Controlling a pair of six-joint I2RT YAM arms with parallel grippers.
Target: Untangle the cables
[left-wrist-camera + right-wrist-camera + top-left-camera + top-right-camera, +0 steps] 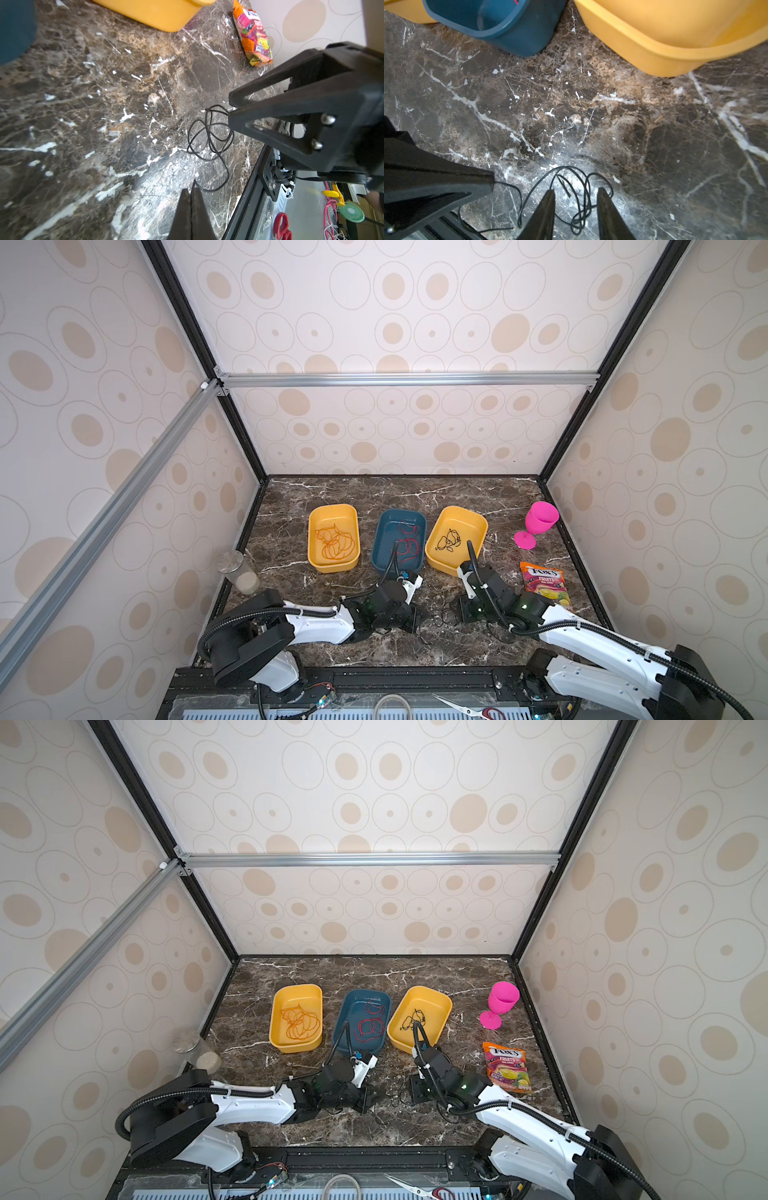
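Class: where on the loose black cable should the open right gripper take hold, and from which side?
Probably the bunched loops of the black cable, from straight above: it lies flat on the marble table, too thin for a sideways approach, and those loops sit between the open fingers of the right gripper.

This is a robotics lab, and I am looking into a closed test cell. Black frame posts [183,310] and a bare aluminium bar [407,379] hold wall panels [415,302] printed with beige ovals around a marble-patterned desk [374,497]. Two white-and-black robot arms, the left arm [316,620] and the right arm [582,632], stand on a black rail [415,676] along the desk's near edge.

The desk carries an odd mix:
- a left yellow tray [332,507]
- a blue tray [401,511]
- a right yellow tray [469,522]
- a loose black cable [209,133]
- a pink goblet [540,519] by the far right corner
- a sweets bag [544,583]
- a jar [239,572] at the left edge

Past the near edge lie scissors [465,709] and a small green fan [351,212].
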